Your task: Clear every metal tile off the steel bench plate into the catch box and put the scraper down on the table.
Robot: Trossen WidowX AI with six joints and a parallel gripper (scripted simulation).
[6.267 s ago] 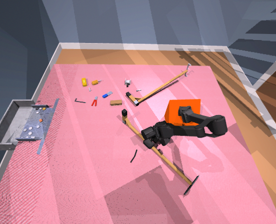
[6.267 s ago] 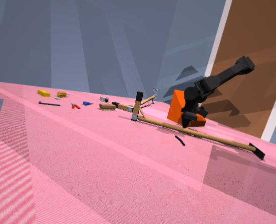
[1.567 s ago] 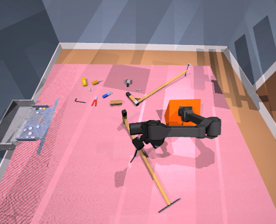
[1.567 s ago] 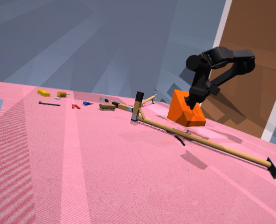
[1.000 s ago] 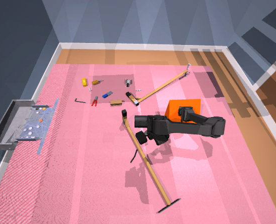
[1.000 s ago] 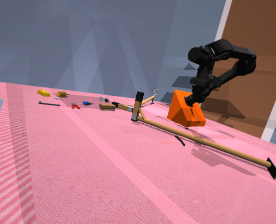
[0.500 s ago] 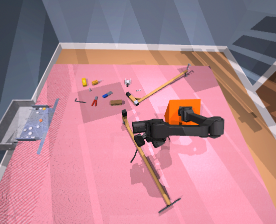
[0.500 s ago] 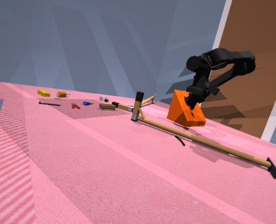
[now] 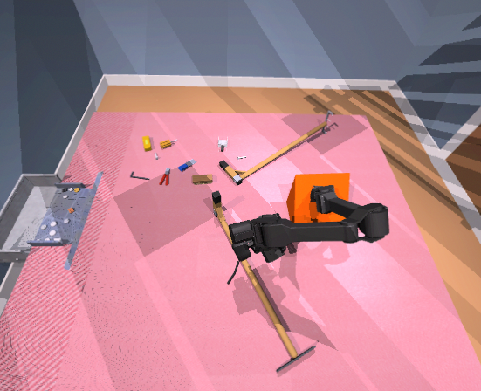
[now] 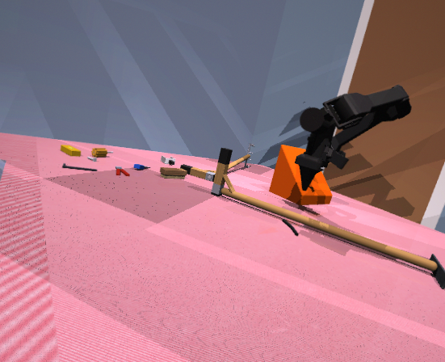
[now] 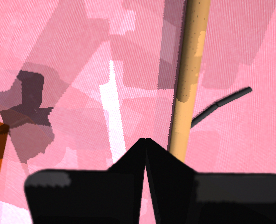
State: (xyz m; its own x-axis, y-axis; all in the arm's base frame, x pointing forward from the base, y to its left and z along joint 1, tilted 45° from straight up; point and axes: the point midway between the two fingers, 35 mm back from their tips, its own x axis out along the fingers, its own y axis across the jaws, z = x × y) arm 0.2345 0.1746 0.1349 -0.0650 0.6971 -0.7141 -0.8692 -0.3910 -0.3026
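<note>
The long scraper (image 9: 259,290) (image 10: 329,228) (image 11: 191,75) lies flat on the pink table, a wooden pole with a black blade (image 9: 296,358) (image 10: 440,271) at its near end and a black grip (image 9: 216,197) at the other. My gripper (image 9: 242,252) (image 10: 306,183) (image 11: 144,143) is shut on nothing. It hangs above the table just beside the pole's middle, clear of it. The steel bench plate (image 9: 45,237) sits at the far left with several small metal tiles (image 9: 52,223) on it. The grey catch box (image 9: 6,253) adjoins it on the left.
A second long-handled tool (image 9: 281,150) lies at the back. A short curved black rod (image 9: 233,275) (image 10: 290,226) (image 11: 221,104) lies beside the scraper. Small tools lie at the back left: a yellow block (image 9: 147,143), red pliers (image 9: 167,178), a brown block (image 9: 202,178). The orange base block (image 9: 298,196) stands to the right.
</note>
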